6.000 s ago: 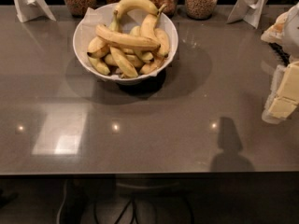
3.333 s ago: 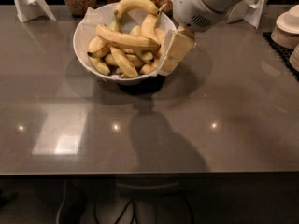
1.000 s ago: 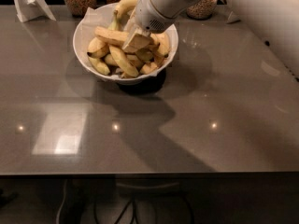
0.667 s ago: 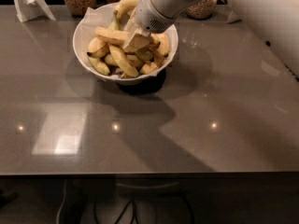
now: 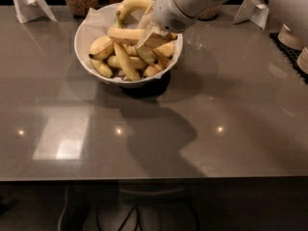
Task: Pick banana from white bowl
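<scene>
Your tool (image 5: 153, 41) sits low inside the white bowl (image 5: 80, 52), over its right half. The banana (image 5: 124, 34) lies almost level on top of the heap: long, nearly straight, pale yellow. Its left end juts out left of the tool and the right tip shows on the other side. The paper-lined bowl stands upright on the worktop (image 5: 216, 105).

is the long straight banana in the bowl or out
In. The banana lies across the pile inside the white bowl, the gripper closed around its middle.
</scene>
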Motion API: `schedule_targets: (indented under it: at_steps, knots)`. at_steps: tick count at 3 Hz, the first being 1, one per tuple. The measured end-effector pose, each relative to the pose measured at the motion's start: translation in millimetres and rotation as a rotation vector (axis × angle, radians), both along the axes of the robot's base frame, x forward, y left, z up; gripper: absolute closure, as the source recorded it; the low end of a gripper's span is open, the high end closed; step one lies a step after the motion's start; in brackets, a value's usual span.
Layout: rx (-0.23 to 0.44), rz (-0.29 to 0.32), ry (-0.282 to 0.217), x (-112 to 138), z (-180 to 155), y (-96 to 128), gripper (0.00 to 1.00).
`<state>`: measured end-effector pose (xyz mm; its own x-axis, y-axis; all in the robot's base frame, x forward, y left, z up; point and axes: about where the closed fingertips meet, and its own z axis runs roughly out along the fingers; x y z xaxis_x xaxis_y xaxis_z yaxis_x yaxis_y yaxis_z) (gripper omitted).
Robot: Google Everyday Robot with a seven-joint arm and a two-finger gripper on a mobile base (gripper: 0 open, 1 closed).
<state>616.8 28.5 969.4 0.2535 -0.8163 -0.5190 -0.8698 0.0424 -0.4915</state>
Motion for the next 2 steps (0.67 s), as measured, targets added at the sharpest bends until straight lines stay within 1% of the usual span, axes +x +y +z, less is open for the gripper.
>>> schedule_targets:
  at_steps: [1, 2]
  knots:
    - [0.054, 0.03, -0.062, -24, 23, -20, 1.0]
    - [0.135, 0.06, -0.113, -54, 50, -43, 1.0]
